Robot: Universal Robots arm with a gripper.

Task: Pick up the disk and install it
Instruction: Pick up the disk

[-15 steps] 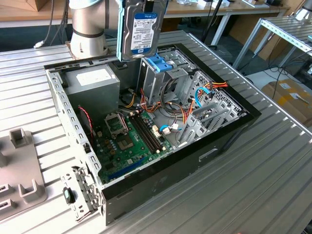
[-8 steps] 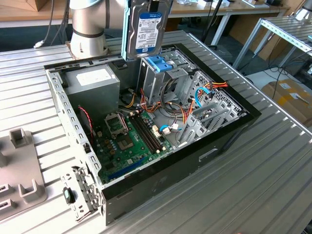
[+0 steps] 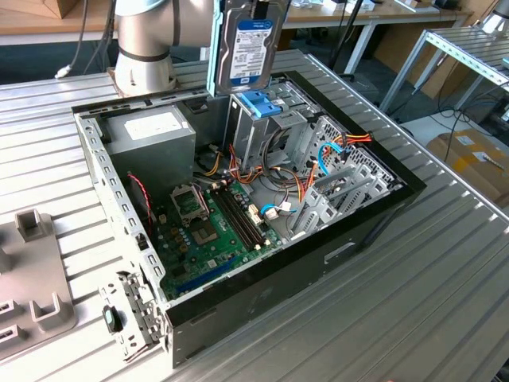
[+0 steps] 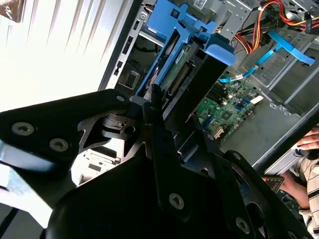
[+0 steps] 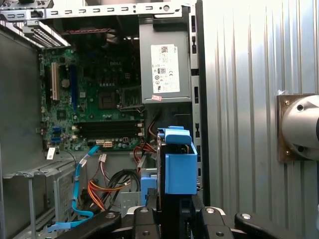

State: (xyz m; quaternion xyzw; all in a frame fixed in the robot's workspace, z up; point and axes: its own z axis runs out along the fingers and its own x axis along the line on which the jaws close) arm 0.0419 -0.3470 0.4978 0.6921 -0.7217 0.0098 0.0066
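A ribbed metal desk [image 3: 445,263] spreads across the foreground, glaring bright under the light in both wrist views. Behind it stand wooden-topped tables [image 3: 382,16] on white legs. On the exterior view's right, a metal rack [image 3: 469,52] stands over a grey floor [image 3: 433,127] with a cardboard box [image 3: 475,159] and loose cables [image 3: 457,118].

Bright daylight; glare bleaches the ribbed table [image 4: 55,55].
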